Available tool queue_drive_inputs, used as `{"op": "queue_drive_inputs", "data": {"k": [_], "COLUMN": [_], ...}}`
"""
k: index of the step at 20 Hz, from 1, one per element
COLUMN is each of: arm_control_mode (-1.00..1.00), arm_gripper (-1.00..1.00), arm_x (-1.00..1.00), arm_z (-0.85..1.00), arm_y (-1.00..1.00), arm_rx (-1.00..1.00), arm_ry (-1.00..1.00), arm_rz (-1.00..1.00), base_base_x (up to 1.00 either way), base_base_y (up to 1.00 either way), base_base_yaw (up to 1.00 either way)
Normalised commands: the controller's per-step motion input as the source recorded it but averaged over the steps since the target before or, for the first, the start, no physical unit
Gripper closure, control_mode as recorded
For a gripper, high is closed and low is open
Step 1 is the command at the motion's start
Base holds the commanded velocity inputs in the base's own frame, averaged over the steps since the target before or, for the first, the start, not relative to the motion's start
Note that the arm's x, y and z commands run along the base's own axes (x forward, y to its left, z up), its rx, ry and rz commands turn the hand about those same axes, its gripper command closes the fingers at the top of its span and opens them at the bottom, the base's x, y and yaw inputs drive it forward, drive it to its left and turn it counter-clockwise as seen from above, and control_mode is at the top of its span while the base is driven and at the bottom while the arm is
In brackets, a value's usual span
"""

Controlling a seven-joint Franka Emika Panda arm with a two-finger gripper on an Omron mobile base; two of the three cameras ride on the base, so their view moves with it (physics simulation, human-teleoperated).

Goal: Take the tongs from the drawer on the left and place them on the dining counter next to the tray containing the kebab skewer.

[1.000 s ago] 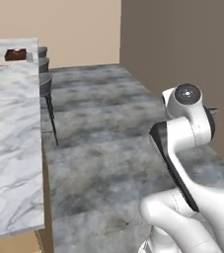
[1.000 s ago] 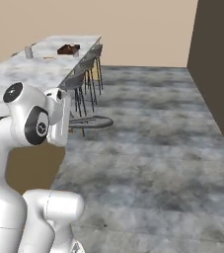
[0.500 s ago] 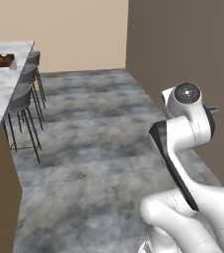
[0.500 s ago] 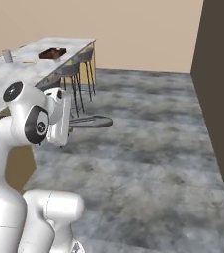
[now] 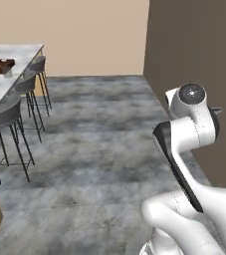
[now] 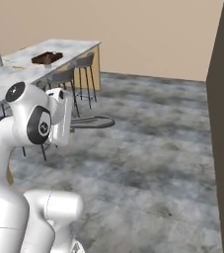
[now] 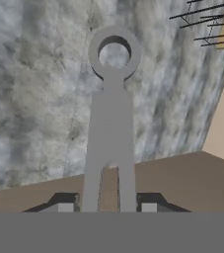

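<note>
The jaws (image 7: 108,206) are clenched on the tongs (image 7: 111,123), which jut straight out over the grey floor (image 7: 39,74), ring end farthest from the hand. The tray (image 6: 47,58) sits near the far end of the marble worktop (image 6: 15,74), stools (image 6: 84,62) along its edge

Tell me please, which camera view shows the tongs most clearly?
The hand view: the tongs stand large in the middle, the ring end far from the gripper, which is shut on both arms. In the right base view they appear as a thin grey bar sticking out from the hand over the floor.
</note>
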Motion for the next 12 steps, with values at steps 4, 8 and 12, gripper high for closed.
{"op": "queue_drive_inputs", "data": {"k": [4, 8, 12], "arm_control_mode": [1.0, 1.0, 1.0], "arm_gripper": [1.0, 1.0, 1.0], "arm_x": [0.0, 0.0, 0.0], "arm_z": [0.0, 0.0, 0.0], "arm_y": [0.0, 0.0, 0.0], "arm_rx": [0.0, 0.0, 0.0], "arm_ry": [0.0, 0.0, 0.0], "arm_rz": [0.0, 0.0, 0.0], "base_base_x": [1.0, 1.0, 1.0], "base_base_y": [-0.34, -0.27, -0.46], "base_base_yaw": [0.27, 0.25, 0.21]}}
